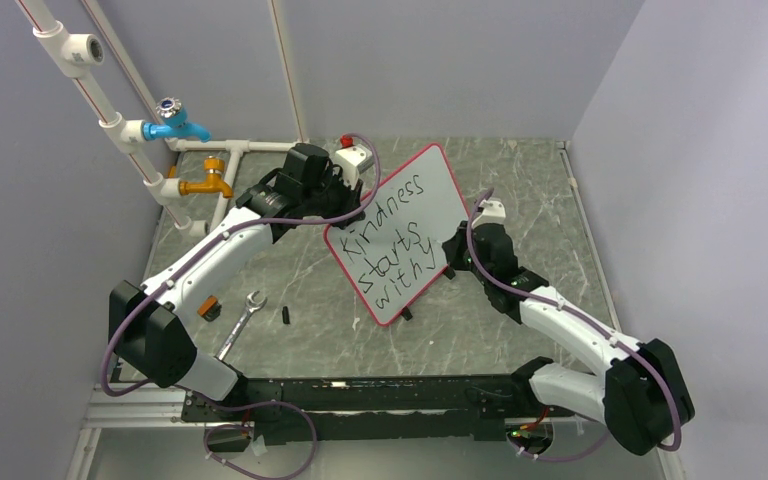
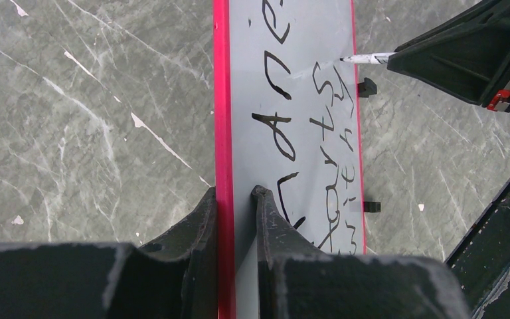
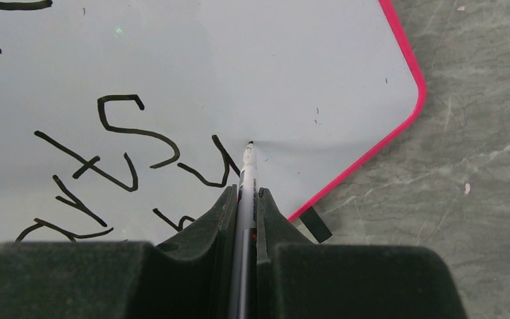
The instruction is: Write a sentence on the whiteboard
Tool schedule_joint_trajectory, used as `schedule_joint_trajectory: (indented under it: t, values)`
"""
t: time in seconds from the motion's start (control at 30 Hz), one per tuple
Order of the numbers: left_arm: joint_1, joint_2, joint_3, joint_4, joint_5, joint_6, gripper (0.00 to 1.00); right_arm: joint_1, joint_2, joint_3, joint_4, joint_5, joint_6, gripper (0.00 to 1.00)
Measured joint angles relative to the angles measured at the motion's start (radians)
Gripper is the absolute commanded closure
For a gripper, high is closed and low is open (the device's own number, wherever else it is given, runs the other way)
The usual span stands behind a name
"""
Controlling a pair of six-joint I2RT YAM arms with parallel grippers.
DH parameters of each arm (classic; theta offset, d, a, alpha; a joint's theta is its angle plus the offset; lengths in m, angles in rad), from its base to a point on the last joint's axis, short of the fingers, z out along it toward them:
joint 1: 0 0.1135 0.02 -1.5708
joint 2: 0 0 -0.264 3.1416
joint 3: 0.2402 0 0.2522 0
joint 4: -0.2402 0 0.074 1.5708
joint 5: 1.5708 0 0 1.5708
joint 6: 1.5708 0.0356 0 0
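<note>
The whiteboard (image 1: 430,200), white with a red rim, lies slanted across the middle of the table. The sentence (image 1: 390,245) on it reads "Kindness starts with y" in black over three lines. My left gripper (image 2: 236,193) is shut on the board's red top edge (image 2: 221,100), one finger on each face. My right gripper (image 3: 246,193) is shut on a white marker (image 3: 247,169). The marker's tip touches the board just right of the "y" (image 3: 216,166), near the lower right corner. In the left wrist view the marker (image 2: 368,58) reaches in from the right.
A wrench (image 1: 243,322), a small black piece (image 1: 286,314) and an orange-black object (image 1: 208,307) lie left of the board. Blue (image 1: 180,122) and orange (image 1: 208,182) taps on white pipes stand at the back left. A white housing (image 1: 353,157) sits on my left gripper.
</note>
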Motion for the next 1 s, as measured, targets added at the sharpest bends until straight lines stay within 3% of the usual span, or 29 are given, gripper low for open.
schedule_joint_trajectory:
  t: [1.0]
  values:
    - [0.000, 0.000, 0.000, -0.002, -0.003, 0.000, 1.00, -0.007, -0.006, -0.048, 0.043, -0.045, 0.030, 1.00]
